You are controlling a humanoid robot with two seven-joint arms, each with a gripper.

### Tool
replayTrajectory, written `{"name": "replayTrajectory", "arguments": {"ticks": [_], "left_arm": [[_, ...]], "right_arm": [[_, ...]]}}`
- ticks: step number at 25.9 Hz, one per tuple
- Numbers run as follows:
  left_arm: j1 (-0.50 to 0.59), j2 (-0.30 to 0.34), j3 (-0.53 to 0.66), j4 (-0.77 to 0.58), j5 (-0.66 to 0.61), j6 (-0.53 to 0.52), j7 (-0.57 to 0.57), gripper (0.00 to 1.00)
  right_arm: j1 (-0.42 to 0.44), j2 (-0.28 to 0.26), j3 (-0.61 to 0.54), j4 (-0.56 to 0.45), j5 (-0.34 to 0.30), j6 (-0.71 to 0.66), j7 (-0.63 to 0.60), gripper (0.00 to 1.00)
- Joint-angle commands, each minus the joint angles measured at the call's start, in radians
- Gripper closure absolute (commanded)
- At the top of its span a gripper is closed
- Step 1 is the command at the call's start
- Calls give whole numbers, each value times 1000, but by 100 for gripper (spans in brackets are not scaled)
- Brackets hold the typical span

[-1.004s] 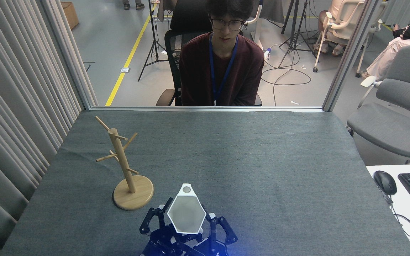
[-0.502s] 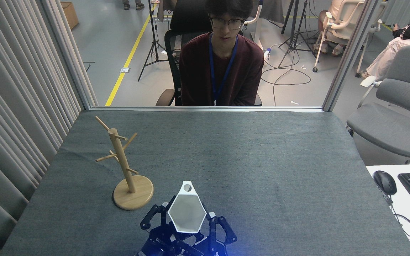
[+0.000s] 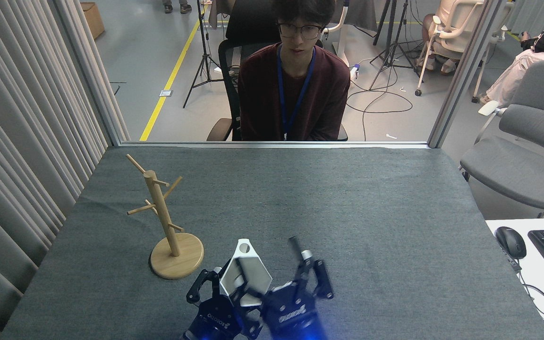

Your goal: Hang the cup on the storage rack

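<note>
One cup, one rack, two end effectors, one person seated past the counter's far edge at top center. The cup sits at bottom center of the frame, mouth facing you, nothing visible inside; its tab with the round hole points up. Your left end effector has its fingers closed around the cup's lower left part and holds it off the gray counter. Your right end effector is just right of the cup, blurred, its fingers spread wide: one dark finger crosses the cup's mouth, the other stands well clear at right. You can't tell if it touches the cup. The rack stands upright at lower left, just left of the cup, apart from it, all pegs bare.
</note>
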Motion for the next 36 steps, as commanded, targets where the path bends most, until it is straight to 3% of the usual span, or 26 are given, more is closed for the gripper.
{"name": "replayTrajectory", "arguments": {"ticks": [1,2,3,6,7,9,13,17,19,25,36], "left_arm": [[-3,-1,6,4,-1,13,-1,41],[2,1,13,2,-1,30,-1,41],[6,2,23,-1,1,44,-1,41],[9,2,85,-7,2,53,-1,41],[11,2,127,-10,2,53,-1,41],[8,10,213,-11,-1,53,-4,41],[6,16,395,-4,-35,59,-13,41],[-92,10,559,87,-248,115,-33,41],[-155,8,622,122,-283,116,-43,41],[-225,18,636,142,-311,116,-46,41],[-224,7,592,153,-449,138,-30,42]], "right_arm": [[-114,9,-271,44,-326,94,101,2],[-143,-2,-357,119,-404,105,147,2],[-163,-21,-401,189,-404,100,168,2],[-166,-203,-409,317,-317,94,170,2],[-154,-229,-406,329,-315,89,168,2],[-105,-238,-410,332,-312,57,167,2],[-94,-245,-410,331,-309,23,165,2],[-99,-245,-410,331,-309,22,165,2],[-100,-243,-410,331,-307,20,165,2],[-106,-248,-410,331,-307,17,165,2],[-105,-245,-410,331,-309,13,165,2]]}}
